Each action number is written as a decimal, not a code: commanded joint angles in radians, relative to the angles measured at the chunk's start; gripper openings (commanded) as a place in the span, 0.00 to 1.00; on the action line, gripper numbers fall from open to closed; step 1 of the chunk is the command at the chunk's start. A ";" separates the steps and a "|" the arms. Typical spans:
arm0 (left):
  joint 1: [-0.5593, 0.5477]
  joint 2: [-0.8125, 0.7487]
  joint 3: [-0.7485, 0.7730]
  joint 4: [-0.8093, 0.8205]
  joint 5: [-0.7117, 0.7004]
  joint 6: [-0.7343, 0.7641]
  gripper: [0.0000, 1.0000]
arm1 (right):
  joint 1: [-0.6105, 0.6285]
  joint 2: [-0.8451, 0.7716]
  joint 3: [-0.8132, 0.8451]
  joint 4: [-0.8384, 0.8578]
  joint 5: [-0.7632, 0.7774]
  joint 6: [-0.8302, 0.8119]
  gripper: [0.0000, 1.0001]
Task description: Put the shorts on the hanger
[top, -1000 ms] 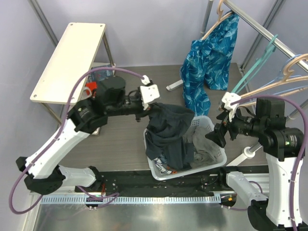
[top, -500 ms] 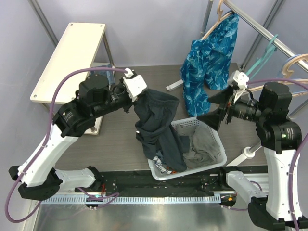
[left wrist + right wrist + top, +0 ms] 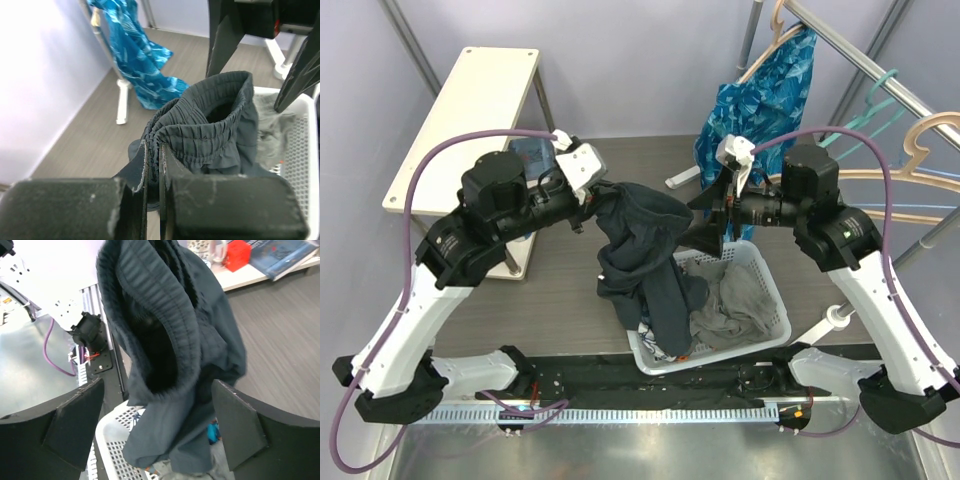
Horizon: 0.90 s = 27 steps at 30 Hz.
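1. Left gripper (image 3: 154,150) is clenched on the waistband of the shorts (image 3: 640,235), which hang above the basket (image 3: 778,300).
2. Soft, limp, light; the elastic waistband's free side looks the best hold.
3. Right gripper (image 3: 703,223) gapes wide, just beside it.

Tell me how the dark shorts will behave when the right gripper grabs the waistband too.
Likely floppy: the shorts hang in folds from the left gripper, with the legs trailing into the basket. Probably light, since one pinch holds them up. The elastic waistband gapes in front of the open right gripper, so it may stretch or bunch rather than keep its shape.
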 commanded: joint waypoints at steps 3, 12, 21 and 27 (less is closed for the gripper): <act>0.034 -0.019 -0.059 0.123 0.093 -0.084 0.00 | 0.108 0.004 -0.040 0.136 0.073 0.073 0.77; 0.125 0.087 -0.114 0.241 0.159 -0.261 0.00 | 0.197 -0.008 -0.127 0.244 0.109 0.341 0.01; 0.208 -0.006 -0.236 0.228 0.115 -0.380 0.81 | 0.196 0.014 -0.209 0.474 0.364 0.669 0.01; 0.206 -0.220 -0.367 0.163 0.101 -0.262 0.89 | 0.237 0.086 -0.215 0.579 0.660 0.778 0.01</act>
